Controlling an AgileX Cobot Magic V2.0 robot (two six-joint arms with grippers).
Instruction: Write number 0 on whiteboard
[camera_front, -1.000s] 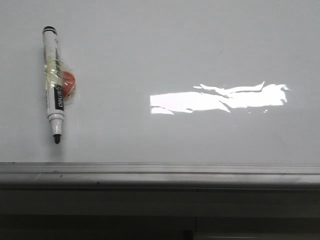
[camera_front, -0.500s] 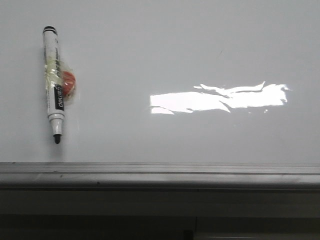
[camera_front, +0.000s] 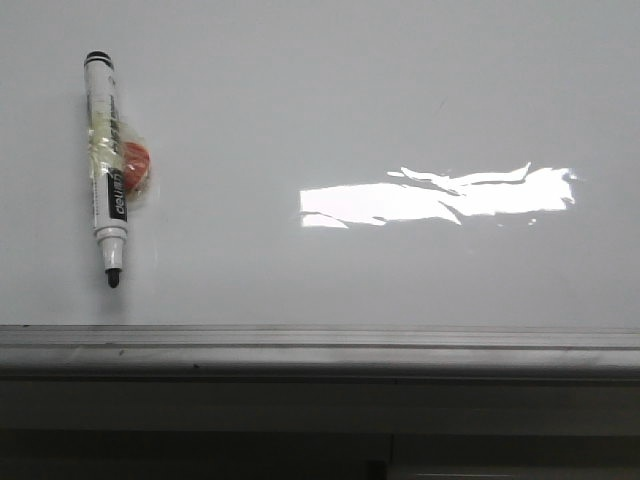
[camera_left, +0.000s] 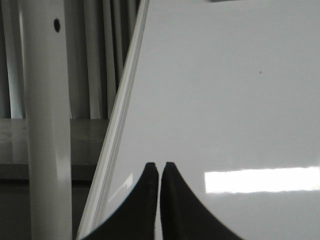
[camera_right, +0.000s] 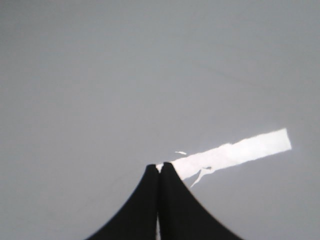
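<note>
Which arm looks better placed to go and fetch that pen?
Probably the left: the pen hangs on the left of the whiteboard, its side. Both the left gripper and right gripper are shut and empty.

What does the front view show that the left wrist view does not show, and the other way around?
Only the front view shows the white marker pen with a black cap, uncapped tip pointing down, taped to a small orange-red round piece on the board, and the grey metal rail along the bottom edge.

Only the left wrist view shows the black left gripper, its fingers nearly closed and empty, and a white vertical pole beside the board's edge.

Both show the glossy pale grey whiteboard, a bright glare patch, and no drawn number 0 yet.
</note>
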